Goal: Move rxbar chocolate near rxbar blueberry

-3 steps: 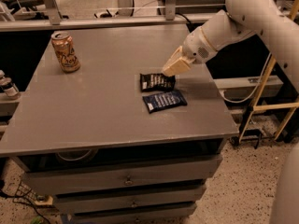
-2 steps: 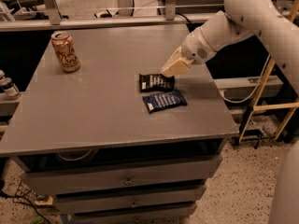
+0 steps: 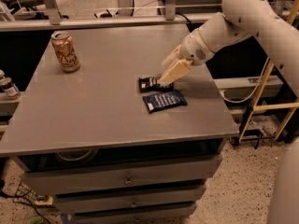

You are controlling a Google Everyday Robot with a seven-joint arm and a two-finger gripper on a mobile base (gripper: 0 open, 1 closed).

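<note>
We are counting one rxbar chocolate [image 3: 149, 83], one rxbar blueberry [image 3: 164, 101], one drink can [image 3: 65, 52] and one gripper [image 3: 166, 78] over the grey table [image 3: 93, 120]. The gripper is reaching down from the white arm [image 3: 219, 29] at the picture's upper right, and its tip is meeting the near end of the rxbar chocolate. We cannot tell how far open it is, but it does not have hold of the bar. The rxbar chocolate is lying flat under the tip, its long axis running away from the gripper toward the picture's left. The rxbar blueberry is lying flat just beside it, on the camera side of the gripper, its long axis nearly parallel and its right end tilting slightly farther from us. The can is standing upright, well apart from the gripper, toward the far left corner.
</note>
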